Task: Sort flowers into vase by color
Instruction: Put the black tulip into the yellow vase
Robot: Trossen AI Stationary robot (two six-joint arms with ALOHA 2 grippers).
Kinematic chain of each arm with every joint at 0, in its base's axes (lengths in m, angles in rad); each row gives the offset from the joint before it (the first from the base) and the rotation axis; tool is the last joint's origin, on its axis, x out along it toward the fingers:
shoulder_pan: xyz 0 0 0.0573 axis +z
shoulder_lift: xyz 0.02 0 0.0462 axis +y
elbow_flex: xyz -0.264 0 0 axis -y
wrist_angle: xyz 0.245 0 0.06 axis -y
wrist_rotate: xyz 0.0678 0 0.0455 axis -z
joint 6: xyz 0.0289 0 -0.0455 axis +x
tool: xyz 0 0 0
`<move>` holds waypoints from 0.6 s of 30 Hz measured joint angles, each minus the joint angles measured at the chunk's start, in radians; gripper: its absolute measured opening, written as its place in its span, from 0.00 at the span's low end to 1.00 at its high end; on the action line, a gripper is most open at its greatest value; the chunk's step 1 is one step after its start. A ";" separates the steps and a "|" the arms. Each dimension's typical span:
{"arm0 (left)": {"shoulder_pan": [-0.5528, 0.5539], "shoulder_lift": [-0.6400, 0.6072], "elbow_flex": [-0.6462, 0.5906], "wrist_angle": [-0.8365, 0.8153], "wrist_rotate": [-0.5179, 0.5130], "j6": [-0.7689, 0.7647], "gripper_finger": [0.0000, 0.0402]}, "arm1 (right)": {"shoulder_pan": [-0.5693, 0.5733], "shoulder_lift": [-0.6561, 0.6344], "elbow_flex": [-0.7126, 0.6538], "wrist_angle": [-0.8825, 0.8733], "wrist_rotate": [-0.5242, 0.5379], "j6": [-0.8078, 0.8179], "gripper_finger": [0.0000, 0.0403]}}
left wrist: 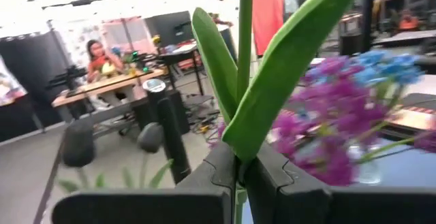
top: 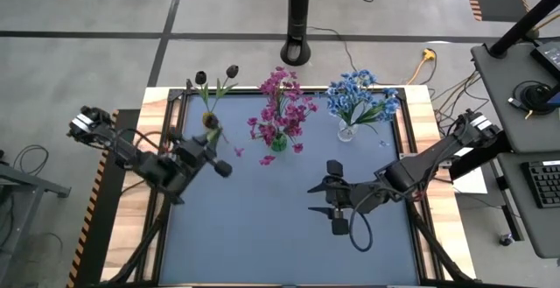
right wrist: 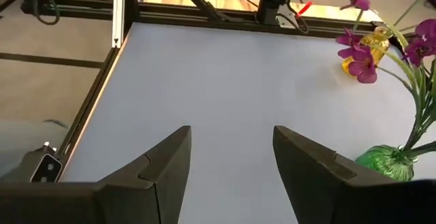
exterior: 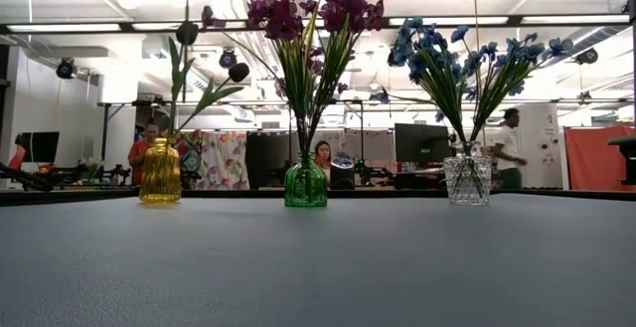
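Note:
Three vases stand in a row near the far edge. The yellow vase (top: 210,122) (exterior: 160,173) holds dark buds (top: 201,78). The green vase (exterior: 305,180) holds magenta sprigs (top: 282,106). The clear vase (exterior: 467,180) holds light blue sprigs (top: 359,95). My left gripper (top: 214,158) (left wrist: 238,163) hovers just on the near side of the yellow vase, shut on a green stem. That stem's flower head lies outside the left wrist view. My right gripper (top: 317,199) (right wrist: 231,156) is open over the bare mat right of centre, its fingers pointing left. My left gripper pinches a green stem between its two fingers, at the place where two long leaves spring from it (left wrist: 240,148). The stem (left wrist: 245,40) runs across the fingers and stands straight up beyond them. Its lower end is hidden by the gripper.
Two loose magenta blossoms (top: 267,159) (top: 238,151) lie on the blue mat near the green vase. A black frame rail (top: 404,135) borders the mat. A dark pole (top: 297,25) stands beyond the far edge. People and desks show in the room behind.

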 joint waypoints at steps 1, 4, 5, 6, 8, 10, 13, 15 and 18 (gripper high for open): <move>0.015 -0.029 -0.032 0.000 0.001 -0.003 0.00 | 0.000 0.000 0.000 0.001 0.000 -0.005 0.50; 0.053 -0.118 -0.132 0.000 0.011 -0.022 0.00 | -0.001 -0.002 0.000 0.003 0.000 -0.009 0.50; 0.058 -0.145 -0.163 0.001 0.013 -0.027 0.00 | -0.003 -0.002 0.000 0.004 0.000 -0.009 0.50; 0.059 -0.173 -0.189 0.001 0.013 -0.033 0.00 | -0.004 -0.002 0.000 0.003 0.000 -0.009 0.50; 0.058 -0.227 -0.233 0.001 0.009 -0.061 0.00 | -0.004 -0.002 0.000 0.003 0.001 -0.010 0.50; 0.050 -0.273 -0.268 0.007 0.007 -0.087 0.00 | -0.005 -0.002 0.000 0.003 0.001 -0.010 0.50; 0.046 -0.319 -0.299 0.003 0.005 -0.093 0.00 | -0.005 -0.002 0.000 0.004 0.001 -0.011 0.50; 0.046 -0.343 -0.307 0.003 0.004 -0.082 0.00 | -0.005 -0.002 0.000 0.004 0.001 -0.011 0.50; 0.050 -0.372 -0.309 0.004 0.002 -0.027 0.00 | -0.005 -0.002 0.000 0.004 0.002 -0.011 0.50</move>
